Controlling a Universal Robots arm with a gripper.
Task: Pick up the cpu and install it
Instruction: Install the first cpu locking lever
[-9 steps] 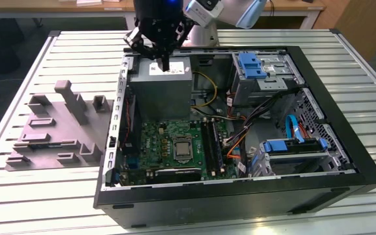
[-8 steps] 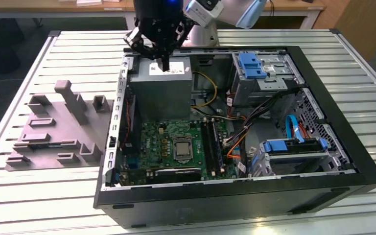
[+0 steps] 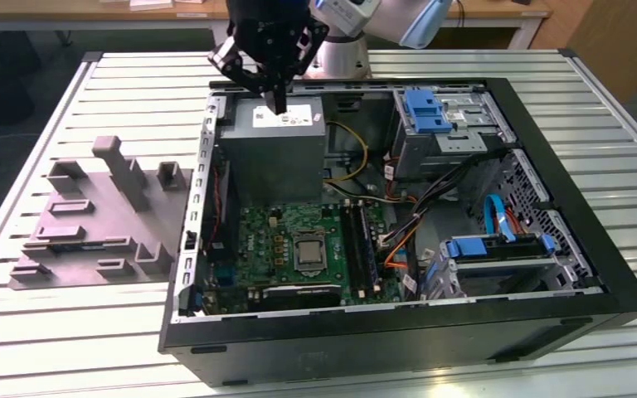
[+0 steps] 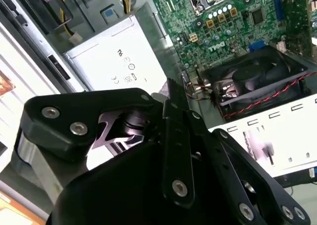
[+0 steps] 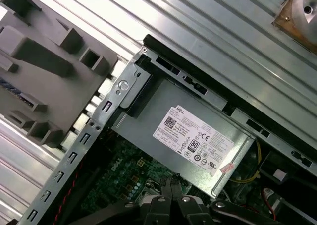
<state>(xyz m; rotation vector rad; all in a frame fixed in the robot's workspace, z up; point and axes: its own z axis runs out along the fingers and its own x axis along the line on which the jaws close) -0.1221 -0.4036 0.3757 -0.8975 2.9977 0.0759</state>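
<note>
While the gripper (image 3: 279, 106) hung fingers together over the power supply (image 3: 273, 153), the cpu (image 3: 308, 249) lay flat, square in the motherboard (image 3: 296, 249) beyond it.

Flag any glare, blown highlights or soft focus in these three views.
Exterior view: even light, mild sheen on the slatted table. Second wrist view: the power supply top is washed out white, and the gripper is large and dark in the foreground. First wrist view: the table slats glare bright; the grey tray is slightly soft.
</note>
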